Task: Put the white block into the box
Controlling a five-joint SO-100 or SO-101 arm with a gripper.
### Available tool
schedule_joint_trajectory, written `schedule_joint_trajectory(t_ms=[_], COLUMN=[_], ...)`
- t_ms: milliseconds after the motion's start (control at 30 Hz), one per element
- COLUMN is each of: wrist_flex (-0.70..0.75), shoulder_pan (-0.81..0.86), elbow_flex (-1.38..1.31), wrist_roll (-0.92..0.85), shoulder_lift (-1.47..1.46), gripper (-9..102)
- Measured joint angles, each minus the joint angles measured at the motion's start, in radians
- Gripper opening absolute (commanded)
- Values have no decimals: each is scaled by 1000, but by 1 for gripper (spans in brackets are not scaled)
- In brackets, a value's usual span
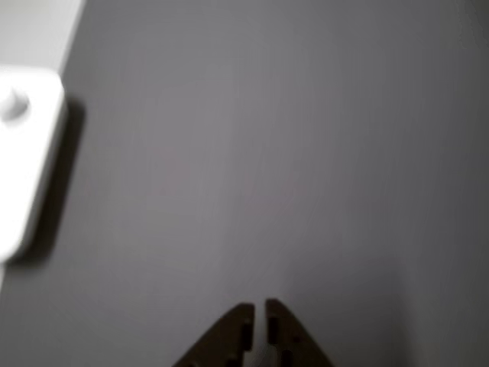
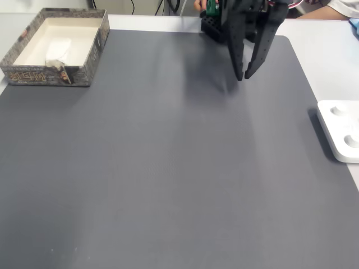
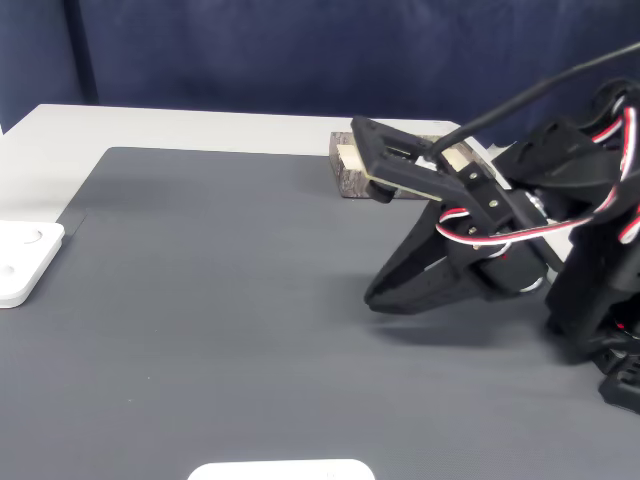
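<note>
Arm folded low over grey mat (image 2: 168, 168); gripper (image 2: 244, 75) tips nearly together, holding nothing. White block (image 2: 58, 48) lies inside box (image 2: 95, 50), well apart from gripper.

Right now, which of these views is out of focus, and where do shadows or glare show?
The other view is soft all over: the gripper tips and the white knobbed plate are blurred, and the plate casts a dark shadow. A fixed view is sharp, with a faint gripper shadow on the grey mat. No strong glare.

Claw-mounted camera looks down close; one fixed view faces the arm, another sits to the side; both share the mat (image 2: 168, 168).
</note>
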Motion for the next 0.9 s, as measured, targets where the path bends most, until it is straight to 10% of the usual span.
schedule_joint_trajectory(t_ms=[900], wrist_flex=[224], shoulder_pan=[-98], elbow_flex=[3], wrist_roll=[-218], shoulder_lift=[80], gripper=[-2])
